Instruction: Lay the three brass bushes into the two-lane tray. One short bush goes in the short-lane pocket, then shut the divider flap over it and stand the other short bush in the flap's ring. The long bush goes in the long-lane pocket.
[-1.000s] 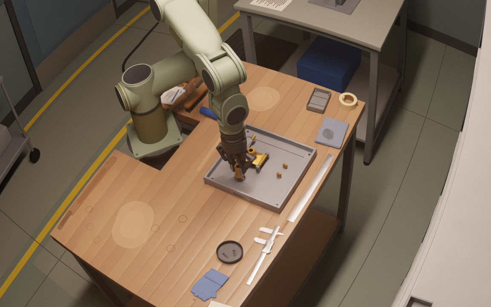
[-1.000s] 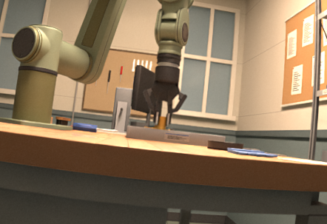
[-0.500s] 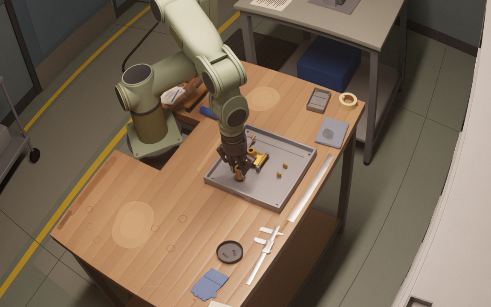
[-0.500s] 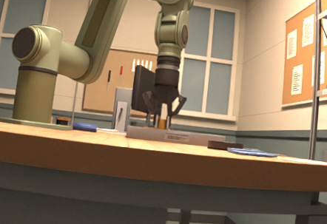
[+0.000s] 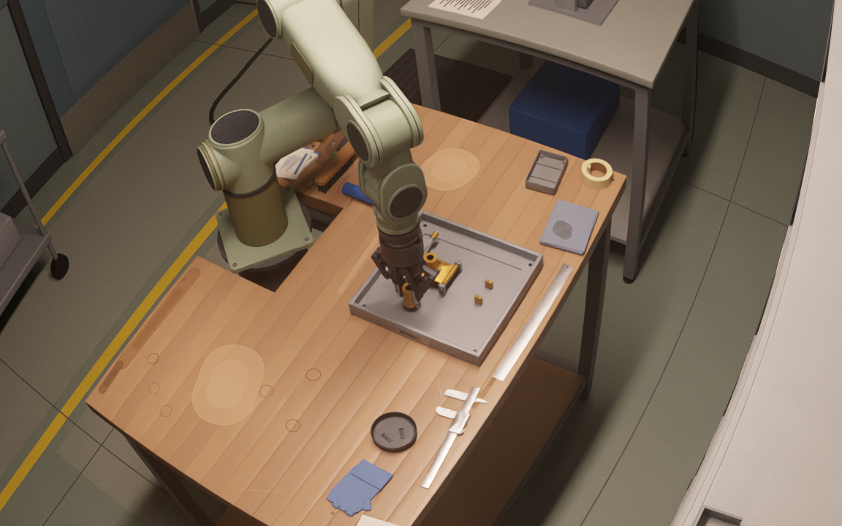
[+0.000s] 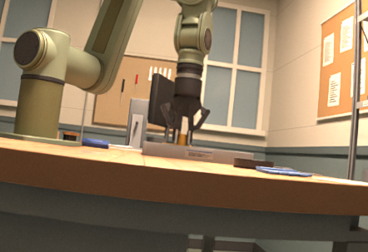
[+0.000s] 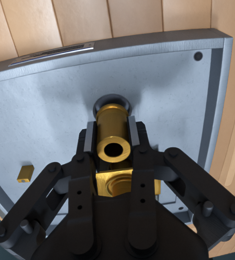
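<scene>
The brass divider flap [image 5: 444, 270] [image 7: 118, 183] with its ring is partly hidden behind my fingers, and I cannot tell what lies under it. I hold the long brass bush [image 5: 409, 299] [image 7: 112, 132] upright in my closed gripper [image 5: 410, 292] [image 6: 183, 136] [image 7: 111, 138]. Its lower end stands at a dark round pocket [image 7: 112, 105] in the floor of the grey tray [image 5: 447, 284] [image 6: 197, 153]. Two small brass blocks [image 5: 483, 292] sit apart on the tray floor to the right. In the second side camera the tray rim hides the bush's lower end.
A small grey box [image 5: 546, 172] and a tape roll [image 5: 597, 173] sit at the bench's far right corner, a blue cloth [image 5: 569, 226] nearer the tray. A white rule [image 5: 532, 324], calipers [image 5: 454, 432], a dark round lid [image 5: 393, 432] and a blue glove [image 5: 359, 485] lie toward the near edge.
</scene>
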Controlling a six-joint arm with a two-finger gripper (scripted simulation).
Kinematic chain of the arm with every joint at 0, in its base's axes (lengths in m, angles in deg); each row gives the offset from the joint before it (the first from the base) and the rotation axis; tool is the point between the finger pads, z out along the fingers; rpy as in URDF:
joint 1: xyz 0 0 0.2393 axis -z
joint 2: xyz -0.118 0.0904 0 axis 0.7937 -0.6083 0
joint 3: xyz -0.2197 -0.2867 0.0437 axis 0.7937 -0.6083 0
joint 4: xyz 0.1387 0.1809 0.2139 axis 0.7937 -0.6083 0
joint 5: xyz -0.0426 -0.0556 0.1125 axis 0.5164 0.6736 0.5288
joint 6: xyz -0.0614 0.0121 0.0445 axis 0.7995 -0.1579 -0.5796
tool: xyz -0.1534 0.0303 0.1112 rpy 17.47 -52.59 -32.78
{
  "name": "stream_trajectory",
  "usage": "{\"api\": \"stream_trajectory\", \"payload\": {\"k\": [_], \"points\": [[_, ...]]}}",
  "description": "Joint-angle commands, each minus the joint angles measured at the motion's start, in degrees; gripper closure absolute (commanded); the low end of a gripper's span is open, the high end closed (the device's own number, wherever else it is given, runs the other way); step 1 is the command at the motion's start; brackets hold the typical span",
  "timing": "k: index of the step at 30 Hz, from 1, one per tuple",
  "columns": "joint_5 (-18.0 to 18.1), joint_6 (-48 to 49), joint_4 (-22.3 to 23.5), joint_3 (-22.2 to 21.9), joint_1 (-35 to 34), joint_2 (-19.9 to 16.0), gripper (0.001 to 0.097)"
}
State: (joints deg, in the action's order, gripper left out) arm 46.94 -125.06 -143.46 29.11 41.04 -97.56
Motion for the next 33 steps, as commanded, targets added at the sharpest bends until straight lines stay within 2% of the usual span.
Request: {"api": "stream_trajectory", "payload": {"k": [1, 33], "points": [[0.0, 0.0, 0.0, 0.1, 0.0, 0.0, 0.0901], [0.0, 0.0, 1.0, -0.5, 0.0, -0.3, 0.0901]]}}
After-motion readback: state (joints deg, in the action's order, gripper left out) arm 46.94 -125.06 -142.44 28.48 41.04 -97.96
